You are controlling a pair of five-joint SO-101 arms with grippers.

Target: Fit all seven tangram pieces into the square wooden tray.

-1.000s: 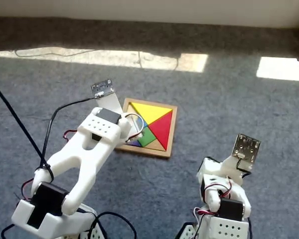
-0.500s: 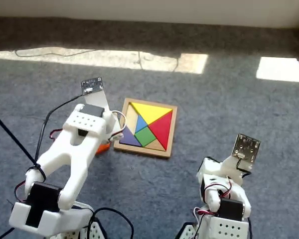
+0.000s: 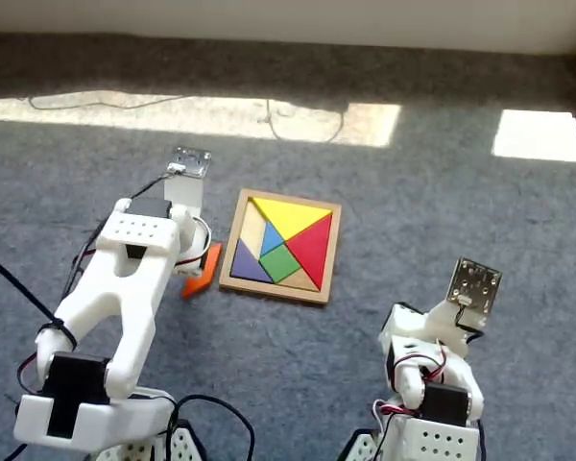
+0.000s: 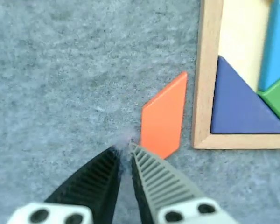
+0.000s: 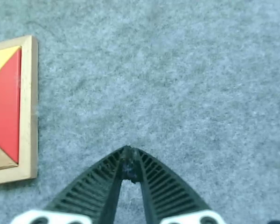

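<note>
Orange piece point(image 4: 164, 119) lies flat on the grey carpet point(image 3: 442, 202), outside the tray point(image 4: 207, 70), just beside its left rim w/ a thin strip of carpet between. Left claw point(image 4: 126, 149) sits low at the piece's near corner, jaws pinched to a sliver, nothing held. In the tray: yellow triangle point(image 3: 290, 217), red triangle point(image 3: 314, 248), green square point(image 3: 280, 261), small blue triangle point(image 3: 269, 238), dark blue triangle point(image 3: 245, 264). A pale strip shows along the tray's left inner side, prob. bare wood. Right claw point(image 5: 127, 161) hangs over bare carpet, well apart from the tray's right rim, tips pressed together, empty.
</note>
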